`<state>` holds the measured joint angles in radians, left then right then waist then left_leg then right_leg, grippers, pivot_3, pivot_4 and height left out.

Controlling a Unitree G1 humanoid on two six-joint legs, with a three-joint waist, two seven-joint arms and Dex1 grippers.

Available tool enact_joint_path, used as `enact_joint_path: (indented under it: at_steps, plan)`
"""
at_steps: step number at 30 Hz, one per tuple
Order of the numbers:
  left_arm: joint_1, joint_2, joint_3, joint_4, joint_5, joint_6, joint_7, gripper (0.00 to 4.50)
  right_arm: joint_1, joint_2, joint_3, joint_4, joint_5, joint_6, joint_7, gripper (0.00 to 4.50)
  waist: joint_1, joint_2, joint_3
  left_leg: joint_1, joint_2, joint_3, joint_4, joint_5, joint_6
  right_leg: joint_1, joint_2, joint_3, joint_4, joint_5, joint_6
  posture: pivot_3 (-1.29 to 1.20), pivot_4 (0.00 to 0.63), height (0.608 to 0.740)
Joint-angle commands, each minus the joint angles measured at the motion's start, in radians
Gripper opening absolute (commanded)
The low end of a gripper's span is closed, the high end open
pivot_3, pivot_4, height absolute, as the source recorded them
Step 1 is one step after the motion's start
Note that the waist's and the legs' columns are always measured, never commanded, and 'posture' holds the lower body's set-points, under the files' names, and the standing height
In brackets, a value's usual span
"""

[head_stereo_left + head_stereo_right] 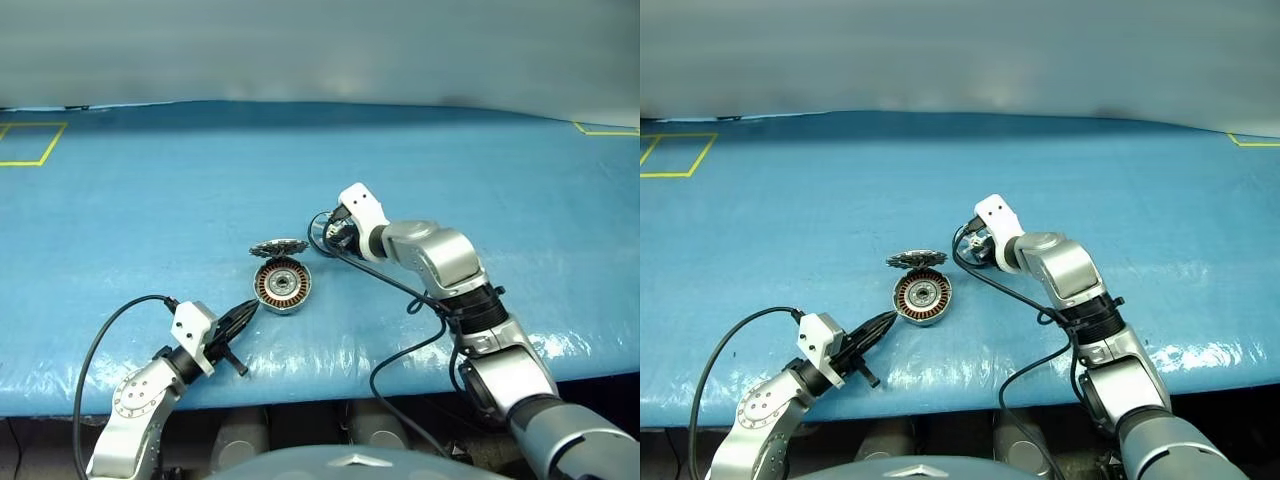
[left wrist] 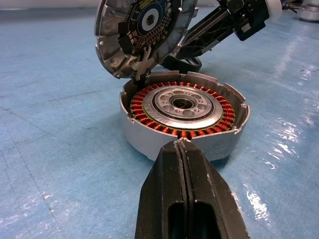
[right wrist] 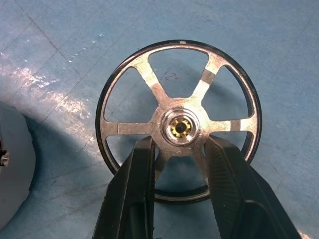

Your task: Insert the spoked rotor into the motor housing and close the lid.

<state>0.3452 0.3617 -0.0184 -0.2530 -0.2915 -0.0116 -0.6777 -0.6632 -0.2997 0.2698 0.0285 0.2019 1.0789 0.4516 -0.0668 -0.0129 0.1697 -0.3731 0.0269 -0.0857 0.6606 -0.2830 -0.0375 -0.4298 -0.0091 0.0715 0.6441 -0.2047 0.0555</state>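
Up close, the right gripper (image 3: 177,149) straddles the spoked rotor's (image 3: 179,124) hub, jaws apart; left gripper (image 2: 183,149) closed.

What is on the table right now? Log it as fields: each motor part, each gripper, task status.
motor housing: flat on the blue table, top open, coppery windings showing
lid: tilted, propped on the housing's far rim
spoked rotor: flat on the table, outside the housing
right gripper: over the rotor, fingers apart on either side of its hub; grip not certain
left gripper: shut, empty, pointing at the housing's near wall
status: rotor not inserted, lid not closed
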Motion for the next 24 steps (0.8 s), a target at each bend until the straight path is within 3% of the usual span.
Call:
enact_joint_path:
  at_steps: [1,8,15,24]
  plan:
    - [0.008,0.006,0.011,-0.004,-0.008,-0.026,-0.008,0.0,0.021,0.015,-0.015,-0.045,0.004,0.02,-0.013,1.12,-0.001,0.0,0.0,0.0,0.0,0.0,0.0,0.0,0.0,0.0,0.0,0.0,0.0,0.0,0.0,0.0,0.15,0.74]
    - [0.017,0.005,0.011,0.015,-0.008,-0.043,-0.014,0.0,0.024,-0.052,-0.029,-0.179,-0.039,0.048,-0.064,1.05,0.002,0.001,0.0,-0.001,0.0,0.0,0.0,0.0,0.0,0.0,0.0,0.0,0.0,0.0,0.0,0.0,0.15,0.74]
    - [0.015,0.002,0.008,0.037,-0.014,-0.053,-0.03,0.0,0.06,-0.303,0.034,-0.443,-0.019,0.192,0.018,0.95,0.007,0.001,0.0,-0.003,-0.001,0.0,0.0,0.0,0.0,-0.002,-0.001,0.0,-0.001,0.0,0.0,0.0,0.15,0.74]
    - [0.001,-0.002,0.007,0.076,-0.015,-0.069,-0.054,0.0,0.161,-0.514,0.114,-0.764,0.127,0.319,0.156,0.95,0.006,0.002,0.001,-0.002,0.0,0.0,0.002,0.0,0.001,-0.001,0.0,0.0,-0.001,-0.001,0.001,0.0,0.15,0.74]
